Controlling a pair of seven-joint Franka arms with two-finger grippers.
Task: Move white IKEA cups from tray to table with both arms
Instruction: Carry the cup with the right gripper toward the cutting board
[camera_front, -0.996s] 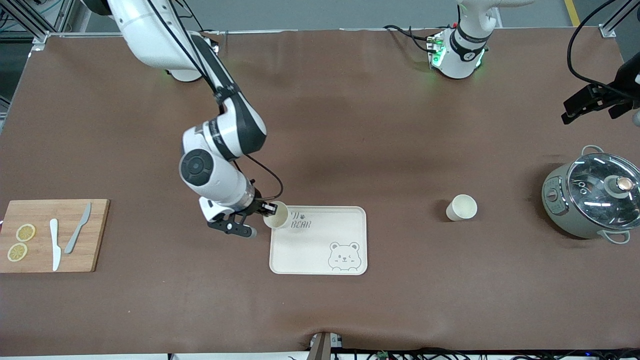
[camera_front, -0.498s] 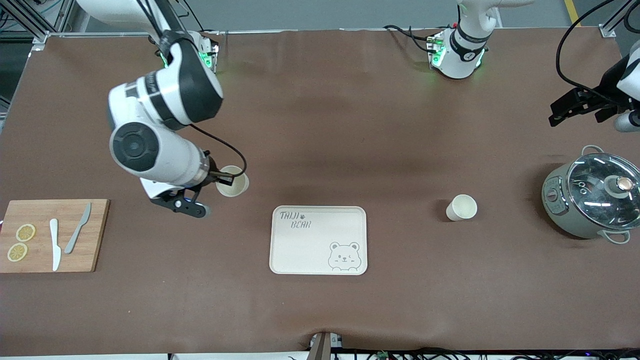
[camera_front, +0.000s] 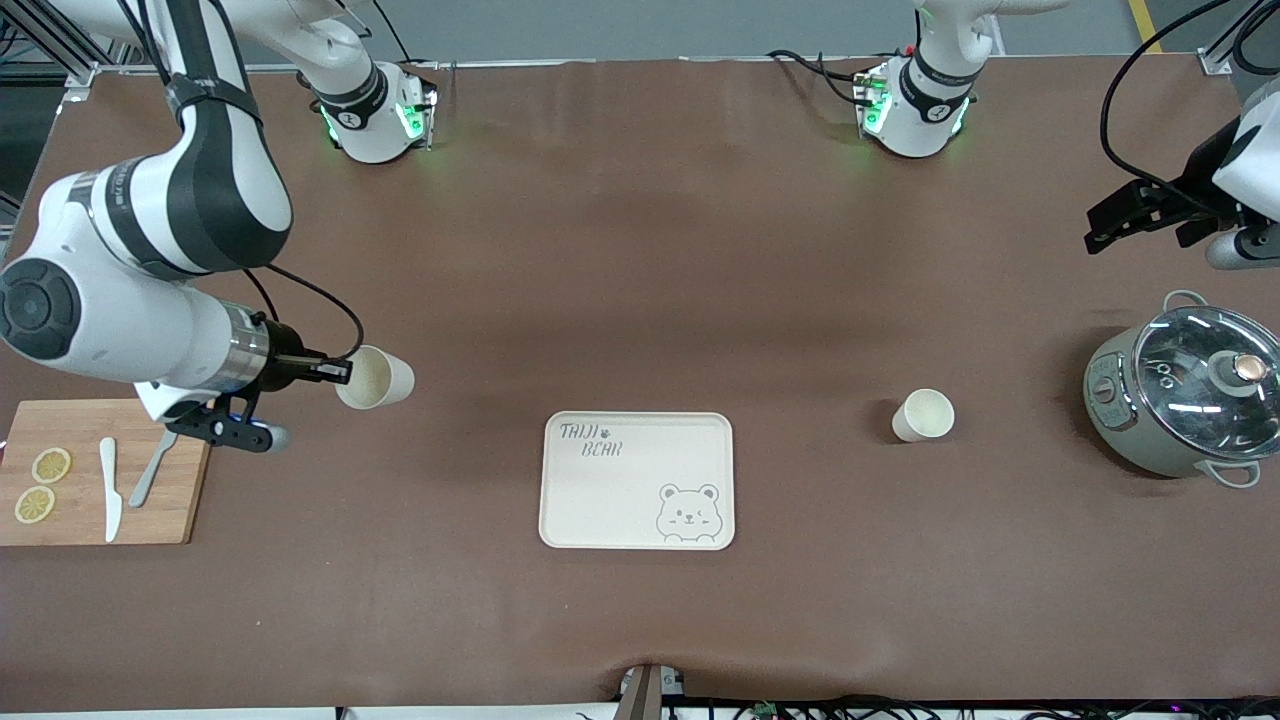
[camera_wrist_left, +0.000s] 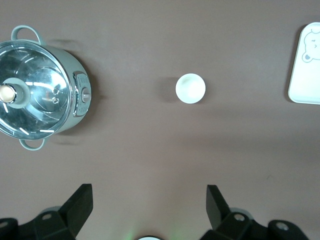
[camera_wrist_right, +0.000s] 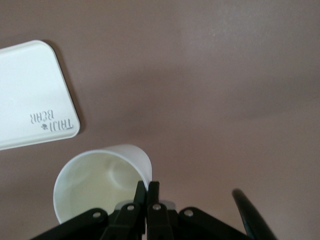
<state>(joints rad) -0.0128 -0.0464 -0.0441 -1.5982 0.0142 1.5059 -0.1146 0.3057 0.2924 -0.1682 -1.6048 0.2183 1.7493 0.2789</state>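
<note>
My right gripper (camera_front: 343, 372) is shut on the rim of one white IKEA cup (camera_front: 376, 378) and holds it tilted above the table, between the cutting board and the bear-printed tray (camera_front: 600, 500). In the right wrist view its fingers (camera_wrist_right: 148, 192) pinch the cup's wall (camera_wrist_right: 100, 182), with the tray's corner (camera_wrist_right: 30, 95) beside it. The second white cup (camera_front: 922, 415) stands upright on the table between the tray and the pot. My left gripper (camera_front: 1120, 215) hangs open and empty in the air at the left arm's end of the table. In the left wrist view (camera_wrist_left: 148, 200) it looks down on that cup (camera_wrist_left: 190, 88).
A grey-green glass-lidded pot (camera_front: 1190, 390) stands at the left arm's end of the table, also in the left wrist view (camera_wrist_left: 37, 95). A wooden cutting board (camera_front: 80, 420) with two knives and lemon slices lies at the right arm's end, under the right wrist.
My right arm has carried the cup from over the tray's corner away toward the cutting board end of the table. My left gripper has shifted slightly.
</note>
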